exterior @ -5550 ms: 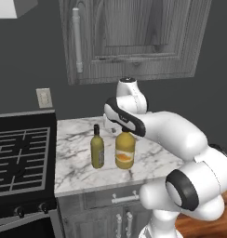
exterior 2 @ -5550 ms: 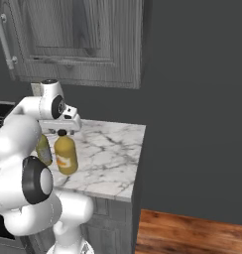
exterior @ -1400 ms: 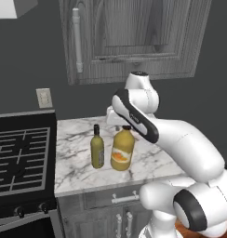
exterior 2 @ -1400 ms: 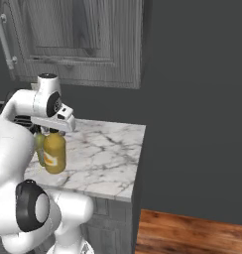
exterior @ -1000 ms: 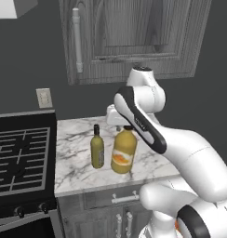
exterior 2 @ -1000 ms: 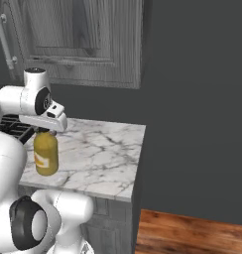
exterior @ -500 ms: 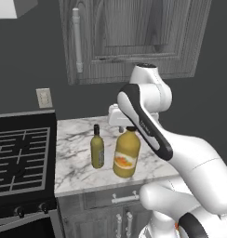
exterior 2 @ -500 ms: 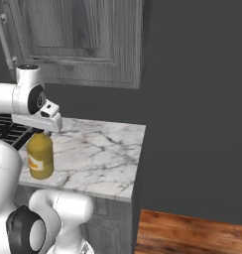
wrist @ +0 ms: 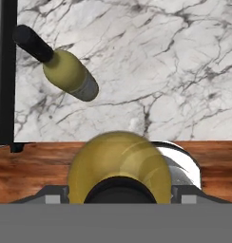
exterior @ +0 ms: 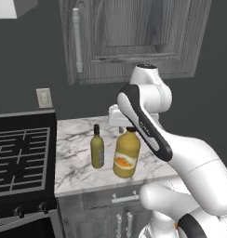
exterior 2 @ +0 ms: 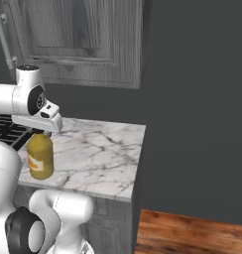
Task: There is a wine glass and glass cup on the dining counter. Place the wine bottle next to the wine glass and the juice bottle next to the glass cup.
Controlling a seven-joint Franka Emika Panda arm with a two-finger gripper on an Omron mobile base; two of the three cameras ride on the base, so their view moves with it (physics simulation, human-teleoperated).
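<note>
Orange juice bottle (exterior: 126,154) hangs by its cap, clamped inside the gripper (exterior: 130,128).

Materials and finishes, marble-topped cabinet by the stove.

Juice bottle (exterior: 126,152): translucent orange-yellow, smooth, glossy; matt black cap; paper-like white-and-orange label. Wine bottle (exterior: 97,148): smooth olive-yellow, soft sheen; dark matt cap; pale label. Cabinet top (exterior: 76,155): polished white marble, grey-veined. Wall cupboard (exterior: 129,39): grey wood, visible grain, matt; smooth metallic bar handle (exterior: 77,41). Drawer front below top: same grey wood, pale metallic pull (exterior: 125,198). Stove (exterior: 20,158): black, matt grates. Floor (exterior 2: 190,233): brown wood planks, slight sheen. Wall (exterior 2: 202,99): flat matt dark grey. Robot arm (exterior: 148,104): glossy white shell, dark joints.
</note>
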